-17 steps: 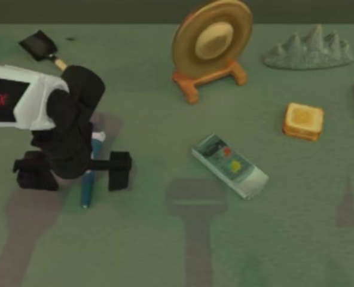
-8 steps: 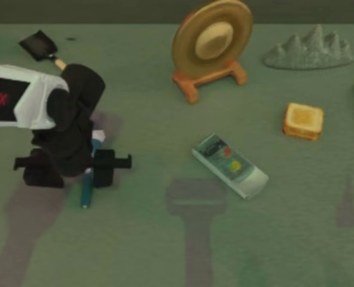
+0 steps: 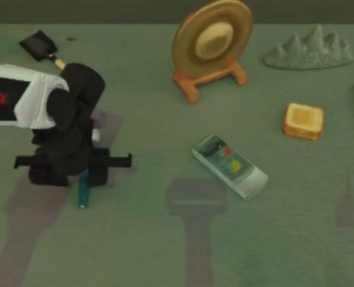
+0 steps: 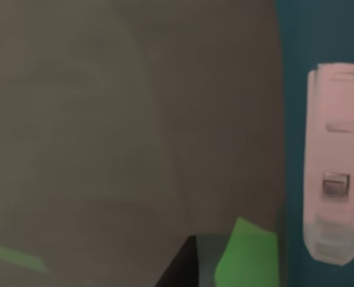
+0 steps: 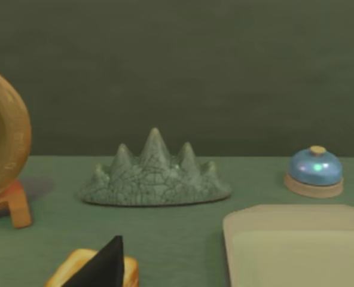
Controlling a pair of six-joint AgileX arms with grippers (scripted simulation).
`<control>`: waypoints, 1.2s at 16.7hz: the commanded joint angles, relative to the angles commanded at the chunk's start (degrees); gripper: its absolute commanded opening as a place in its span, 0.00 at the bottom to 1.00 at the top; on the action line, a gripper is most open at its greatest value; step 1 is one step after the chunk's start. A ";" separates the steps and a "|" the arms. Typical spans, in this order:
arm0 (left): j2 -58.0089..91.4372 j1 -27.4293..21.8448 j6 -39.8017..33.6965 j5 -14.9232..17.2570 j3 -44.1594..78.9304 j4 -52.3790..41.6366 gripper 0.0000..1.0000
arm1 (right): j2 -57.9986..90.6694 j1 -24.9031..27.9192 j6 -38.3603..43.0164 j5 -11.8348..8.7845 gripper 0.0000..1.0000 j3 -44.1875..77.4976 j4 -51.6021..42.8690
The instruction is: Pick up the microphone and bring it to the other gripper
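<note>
Left gripper (image 3: 81, 167) low over the table's left, fingers closing around the microphone (image 3: 83, 190), teal handle jutting out just beneath them, spatula (image 3: 40, 48) well behind

Taking the box (image 3: 230, 165) at the table's middle as landmark: the disc on its stand (image 3: 211, 42) stands behind it, the toast (image 3: 303, 121) right and slightly behind. The ridged rock piece (image 3: 308, 49) lies farther back right. Far left lies the microphone (image 3: 83, 190) (under the left gripper (image 3: 72, 162)), the spatula (image 3: 42, 48) behind that.
</note>
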 joint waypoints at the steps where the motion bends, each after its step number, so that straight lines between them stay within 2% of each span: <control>1: -0.01 0.00 0.02 0.03 -0.01 0.07 0.00 | 0.00 0.00 0.00 0.00 1.00 0.00 0.00; 4: -0.73 -0.04 1.03 1.58 -0.67 3.69 0.00 | 0.00 0.00 0.00 0.00 1.00 0.00 0.00; 7: -2.59 0.18 3.12 5.06 -2.57 12.30 0.00 | 0.00 0.00 0.00 0.00 1.00 0.00 0.00; 10: -5.23 0.60 5.92 9.86 -5.69 24.83 0.00 | 0.00 0.00 0.00 0.00 1.00 0.00 0.00; 17: -14.39 1.92 13.71 22.80 -15.39 60.33 0.00 | 0.00 0.00 0.00 0.00 1.00 0.00 0.00; 20: -18.65 2.47 16.62 27.35 -18.71 72.05 0.00 | 0.00 0.00 0.00 0.00 1.00 0.00 0.00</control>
